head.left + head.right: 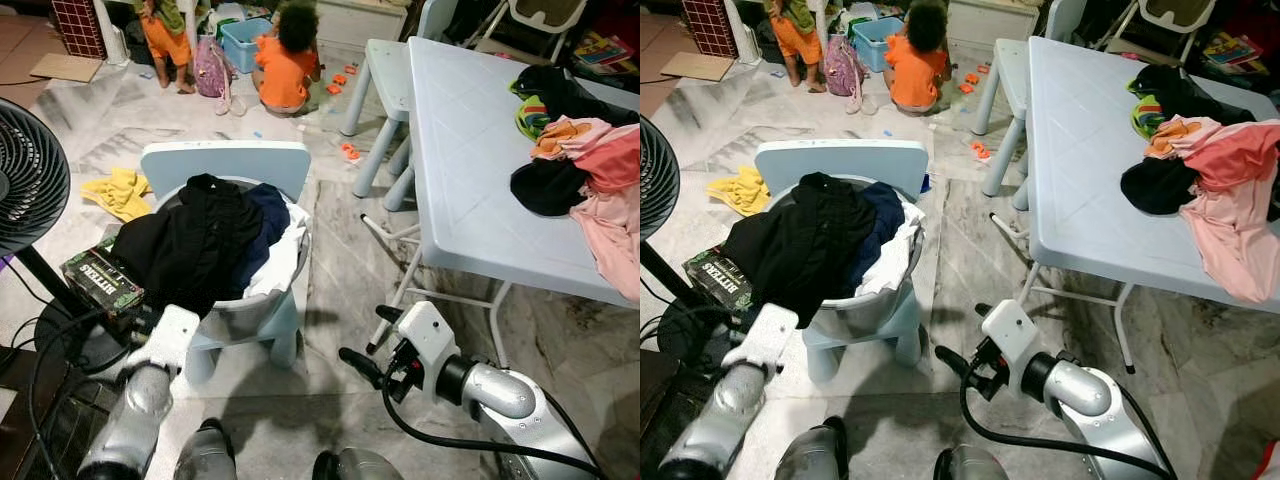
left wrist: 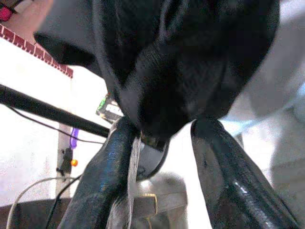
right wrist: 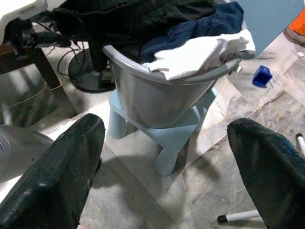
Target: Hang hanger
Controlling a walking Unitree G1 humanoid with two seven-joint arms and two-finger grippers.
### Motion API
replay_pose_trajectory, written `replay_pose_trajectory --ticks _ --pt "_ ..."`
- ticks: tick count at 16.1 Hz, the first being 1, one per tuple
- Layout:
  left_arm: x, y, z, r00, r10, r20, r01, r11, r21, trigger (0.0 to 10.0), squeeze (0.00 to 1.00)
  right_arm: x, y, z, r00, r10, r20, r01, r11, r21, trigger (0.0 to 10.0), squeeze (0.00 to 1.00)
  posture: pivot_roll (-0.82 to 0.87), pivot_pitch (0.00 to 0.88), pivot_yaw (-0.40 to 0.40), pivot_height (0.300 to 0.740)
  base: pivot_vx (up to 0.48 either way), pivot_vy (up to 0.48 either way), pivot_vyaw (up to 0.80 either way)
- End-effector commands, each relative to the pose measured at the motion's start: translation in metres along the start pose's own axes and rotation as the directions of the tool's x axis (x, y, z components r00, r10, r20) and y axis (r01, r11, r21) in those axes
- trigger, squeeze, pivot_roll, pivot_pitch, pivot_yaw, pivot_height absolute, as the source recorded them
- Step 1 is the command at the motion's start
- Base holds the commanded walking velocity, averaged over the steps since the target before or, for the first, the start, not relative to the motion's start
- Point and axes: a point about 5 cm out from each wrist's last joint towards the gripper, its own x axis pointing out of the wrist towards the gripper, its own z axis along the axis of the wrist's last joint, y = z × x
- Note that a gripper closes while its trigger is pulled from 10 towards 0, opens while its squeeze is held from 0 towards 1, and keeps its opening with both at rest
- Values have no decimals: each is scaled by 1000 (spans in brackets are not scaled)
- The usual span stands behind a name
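Step in hand: judged to be drawing a garment out of the laundry, ahead of any hanging.
Left hand [image 2: 162, 157]: lower left of the head view, at the front edge of the heap; the wrist view shows its two fingers [image 2: 102, 176] spread, with a fold of black garment [image 1: 185, 245] hanging into the gap. Whether the cloth is actually pinched cannot be told.
Right hand [image 1: 365, 345]: lower centre of the frame, low over the floor and well apart from the laundry; fingers spread wide, nothing between them.
Hanger: none can be made out with certainty; the white rods [image 1: 390, 235] standing on the floor are the counter's own legs.
Basin [image 3: 157, 98]: grey, heaped with black, navy and white cloth, standing on a pale blue stool [image 3: 162, 138] at centre left.
Counter [image 1: 470, 150]: right of frame, carrying more clothes [image 1: 590, 170] in the upper right.
Method: close the left fingers on one layer only, lift straight up and slowly so the basin is not tipped off the stool.
Hazard: fan [image 1: 30, 175] and cables at far left, close to the left arm.
Bystanders: two people [image 1: 285, 60] on the floor at the top of the frame, well apart.
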Motion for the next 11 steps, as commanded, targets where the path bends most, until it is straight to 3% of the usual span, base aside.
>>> replay_pose_trajectory --ticks 1,2,3,6,9,11 --pt "-4 -5 1 1000 -2 27 1 1000 25 10000 941 0 -1 -3 1000 -1 -12 0 1000 -6 10000 0 -96 101 -158 740 0 0 0" --pt "-6 -5 2 999 -1 32 0 1000 30 10000 941 1 -1 -3 1000 0 -10 0 1000 -7 10000 0 -96 101 -158 740 0 0 0" --pt "-7 -7 0 1000 3 19 -2 999 -38 10000 1000 2 -1 -3 1000 1 -9 -1 1000 -11 10000 0 -86 99 -158 740 0 0 0" --pt "-11 -8 -4 999 36 7 -35 988 -153 10000 1000 1 -1 -4 1000 1 -12 -1 1000 -17 10000 0 -88 101 -159 740 0 0 0" --pt "-19 -11 -11 998 63 15 -59 984 -171 10000 1000 2 0 -4 1000 3 -15 -3 1000 -25 10000 0 -83 102 -158 740 0 0 0" --pt "-25 2 -10 980 183 73 -168 970 -175 10000 1000 3 0 -4 1000 4 -12 -4 1000 -26 10000 0 -80 103 -159 740 0 0 0"
